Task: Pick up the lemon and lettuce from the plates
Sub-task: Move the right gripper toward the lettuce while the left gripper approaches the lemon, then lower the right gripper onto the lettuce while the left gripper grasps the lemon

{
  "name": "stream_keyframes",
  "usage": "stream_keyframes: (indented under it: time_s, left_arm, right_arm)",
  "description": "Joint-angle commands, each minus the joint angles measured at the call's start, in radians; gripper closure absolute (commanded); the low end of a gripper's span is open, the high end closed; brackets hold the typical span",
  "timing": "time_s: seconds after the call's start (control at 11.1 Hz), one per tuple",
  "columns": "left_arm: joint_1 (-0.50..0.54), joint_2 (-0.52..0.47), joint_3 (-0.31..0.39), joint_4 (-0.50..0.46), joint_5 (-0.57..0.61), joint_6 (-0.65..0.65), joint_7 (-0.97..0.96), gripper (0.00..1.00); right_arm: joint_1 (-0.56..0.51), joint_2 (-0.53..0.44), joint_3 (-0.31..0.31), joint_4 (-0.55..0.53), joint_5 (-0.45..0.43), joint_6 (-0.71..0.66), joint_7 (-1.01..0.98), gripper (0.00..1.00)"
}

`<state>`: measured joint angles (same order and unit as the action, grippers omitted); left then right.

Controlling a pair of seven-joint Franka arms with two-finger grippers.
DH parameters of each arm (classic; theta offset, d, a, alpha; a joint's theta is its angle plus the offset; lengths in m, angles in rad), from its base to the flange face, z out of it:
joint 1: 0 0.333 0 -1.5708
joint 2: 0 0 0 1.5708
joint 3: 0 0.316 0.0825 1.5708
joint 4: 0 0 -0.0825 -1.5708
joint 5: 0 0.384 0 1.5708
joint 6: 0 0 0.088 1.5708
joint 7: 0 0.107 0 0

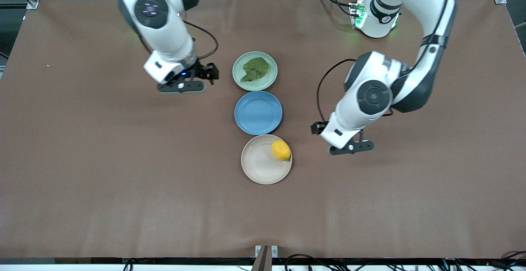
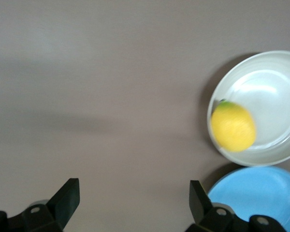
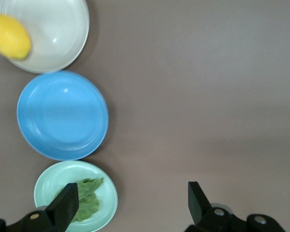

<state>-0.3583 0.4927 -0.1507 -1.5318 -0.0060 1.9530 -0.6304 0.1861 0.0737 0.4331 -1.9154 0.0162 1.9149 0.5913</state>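
The lemon (image 1: 281,150) lies on the beige plate (image 1: 257,168), at the edge toward the left arm's end. The lettuce (image 1: 255,69) lies on the mint green plate (image 1: 239,78), farthest from the front camera. My left gripper (image 1: 318,128) is open and empty over bare table beside the beige plate. Its wrist view shows the gripper (image 2: 134,198), the lemon (image 2: 233,127) and the beige plate (image 2: 273,82). My right gripper (image 1: 205,74) is open and empty over bare table beside the mint plate. Its wrist view shows the gripper (image 3: 133,203), the lettuce (image 3: 87,195), the mint plate (image 3: 48,181) and the lemon (image 3: 9,36).
An empty blue plate (image 1: 258,112) sits between the two other plates, also seen in the left wrist view (image 2: 256,193) and the right wrist view (image 3: 63,115). The three plates form a line down the middle of the brown table (image 1: 102,172).
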Motion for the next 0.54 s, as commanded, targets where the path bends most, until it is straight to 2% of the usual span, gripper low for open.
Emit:
stream_keyframes:
  time_s: [0.0, 0.18, 0.45]
  left_arm:
    - [-0.071, 0.131, 0.011, 0.062, -0.019, 0.186, -0.191, 0.00]
    - [-0.106, 0.191, 0.017, 0.081, -0.011, 0.295, -0.268, 0.00]
    - [-0.137, 0.236, 0.025, 0.082, -0.011, 0.410, -0.333, 0.00]
  right_arm:
    - [0.050, 0.049, 0.097, -0.097, 0.004, 0.134, 0.203, 0.00]
    - [0.136, 0.080, 0.099, -0.134, -0.001, 0.209, 0.304, 0.00]
    - [0.248, 0.116, 0.099, -0.266, -0.016, 0.458, 0.471, 0.00]
